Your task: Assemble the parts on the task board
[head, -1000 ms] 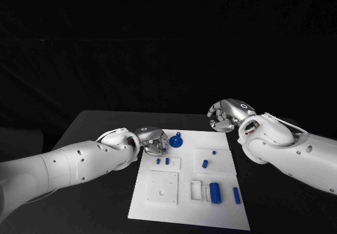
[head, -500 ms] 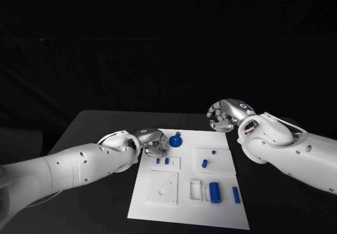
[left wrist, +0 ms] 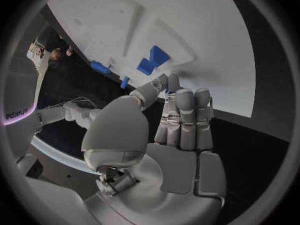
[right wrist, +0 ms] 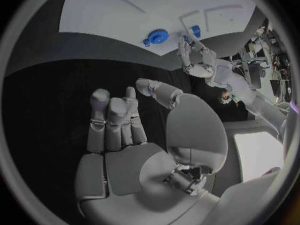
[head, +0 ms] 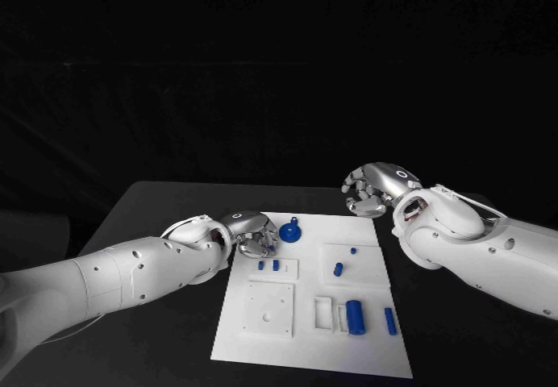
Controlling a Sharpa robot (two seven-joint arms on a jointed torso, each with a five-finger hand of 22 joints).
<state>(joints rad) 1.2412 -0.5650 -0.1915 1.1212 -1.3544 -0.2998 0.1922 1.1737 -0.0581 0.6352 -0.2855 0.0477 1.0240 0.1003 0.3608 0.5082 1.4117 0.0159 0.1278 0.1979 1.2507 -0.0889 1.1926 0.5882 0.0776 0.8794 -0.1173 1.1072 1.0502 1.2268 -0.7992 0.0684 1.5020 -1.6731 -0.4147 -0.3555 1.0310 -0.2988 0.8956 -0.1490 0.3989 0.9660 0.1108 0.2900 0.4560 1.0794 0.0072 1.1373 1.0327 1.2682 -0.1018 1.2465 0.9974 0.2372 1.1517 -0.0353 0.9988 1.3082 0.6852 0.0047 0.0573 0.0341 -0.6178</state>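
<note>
Board and parts, counted.
One board (head: 312, 355), eight blue parts: one gear (head: 291, 234), five short pegs (head: 260, 265), one thick cylinder (head: 356, 317), one thin rod (head: 389, 321). Two hands: one left hand (head: 244, 228), one right hand (head: 374, 191).
</note>
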